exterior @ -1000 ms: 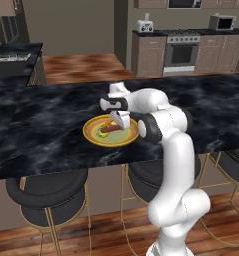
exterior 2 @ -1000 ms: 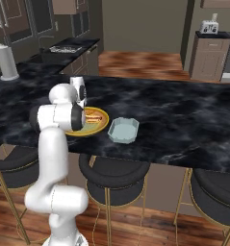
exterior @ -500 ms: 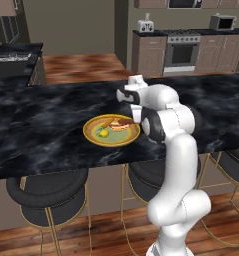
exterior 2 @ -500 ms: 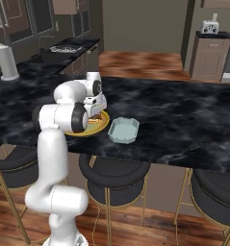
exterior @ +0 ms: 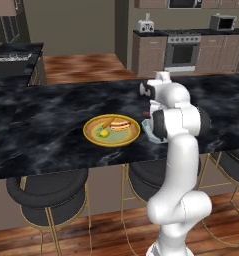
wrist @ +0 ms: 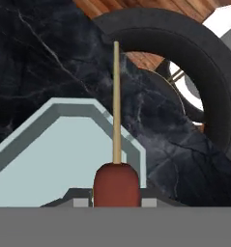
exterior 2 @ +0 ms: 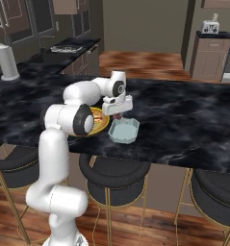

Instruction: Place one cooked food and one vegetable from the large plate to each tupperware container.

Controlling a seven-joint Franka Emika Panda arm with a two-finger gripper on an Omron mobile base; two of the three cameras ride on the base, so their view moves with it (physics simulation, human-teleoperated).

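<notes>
On the dark marble counter [exterior 2: 184, 110] the gripper [exterior 2: 117, 114] hangs over the near tupperware container [exterior 2: 124, 130], clenched on a reddish-brown skewered food [wrist: 116, 183] whose stick [wrist: 116, 101] points away. The large plate [exterior: 93, 136] sits just left, holding more food. A good placement probably means lowering straight down, centring it inside the walls before letting go.
</notes>
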